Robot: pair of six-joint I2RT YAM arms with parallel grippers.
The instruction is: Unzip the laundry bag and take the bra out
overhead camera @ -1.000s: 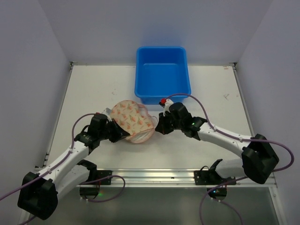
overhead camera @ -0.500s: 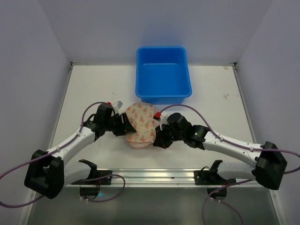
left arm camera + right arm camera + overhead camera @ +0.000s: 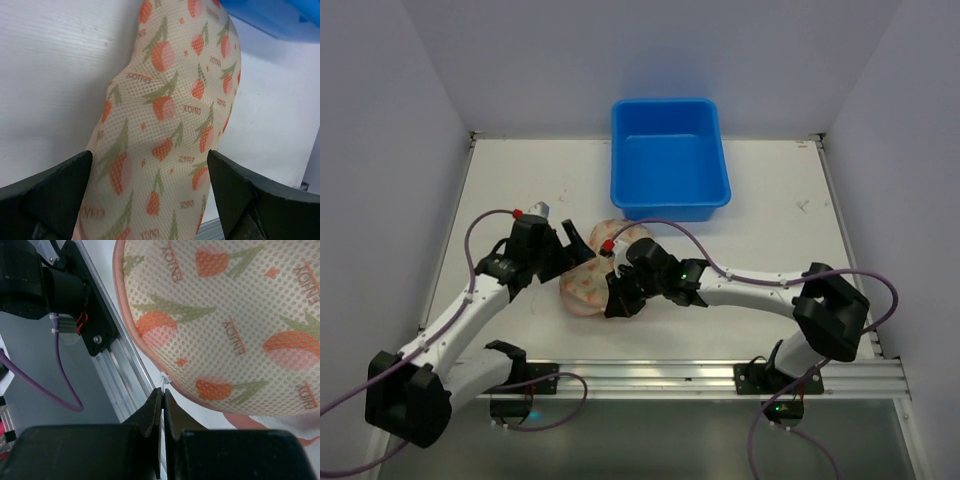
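1 laundry bag (image 3: 586,286) | left gripper (image 3: 150,160) apart (astride) | right gripper (image 3: 163,393) pinching 1 zip pull (image 3: 164,378)

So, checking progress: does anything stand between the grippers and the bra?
Yes, the laundry bag itself: no bra shows past its mesh shell. The left gripper straddles the shell, open; the right gripper is shut on the zip pull.

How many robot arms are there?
2. The left arm reaches in from the bottom left, with the left gripper open around the laundry bag. The right arm reaches in from the bottom right, with the right gripper shut at the bag's near edge. None seem hidden.
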